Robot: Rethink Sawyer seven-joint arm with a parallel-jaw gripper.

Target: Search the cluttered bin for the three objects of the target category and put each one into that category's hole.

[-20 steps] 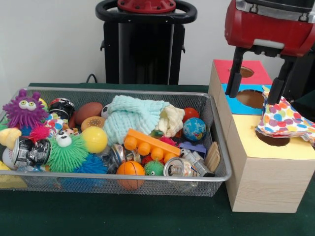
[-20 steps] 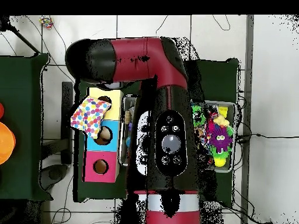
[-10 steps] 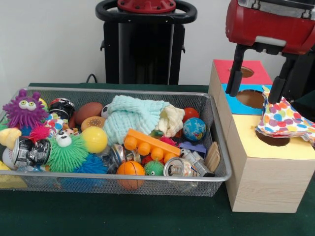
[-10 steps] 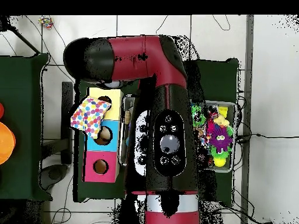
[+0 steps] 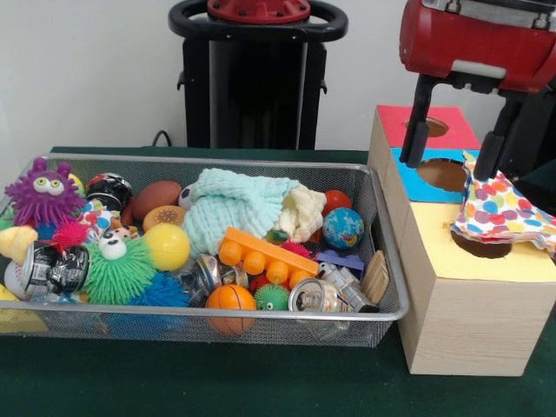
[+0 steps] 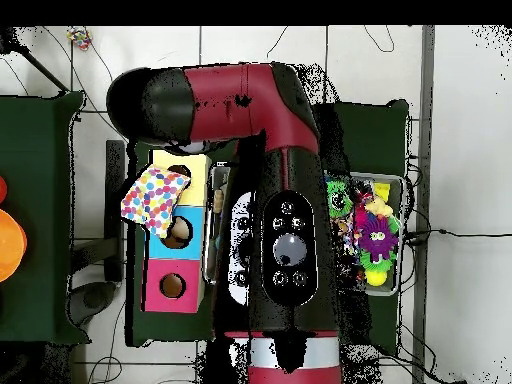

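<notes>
The gripper [image 5: 456, 139] hangs above the box [image 5: 460, 304] with its two black fingers [image 5: 415, 130] spread wide and nothing between them, clear of everything. Just below the right-hand finger, a dotted cloth [image 5: 504, 213] lies draped over the hole in the box's yellow section [image 5: 486, 261], partly spilling off the side. The blue [image 5: 408, 182] and red [image 5: 413, 117] sections sit behind it, holes uncovered. Beside the box, the mesh bin [image 5: 217, 326] is crammed with toys; a mint cloth [image 5: 230, 208] and a cream cloth [image 5: 304, 213] lie in the bin's middle.
</notes>
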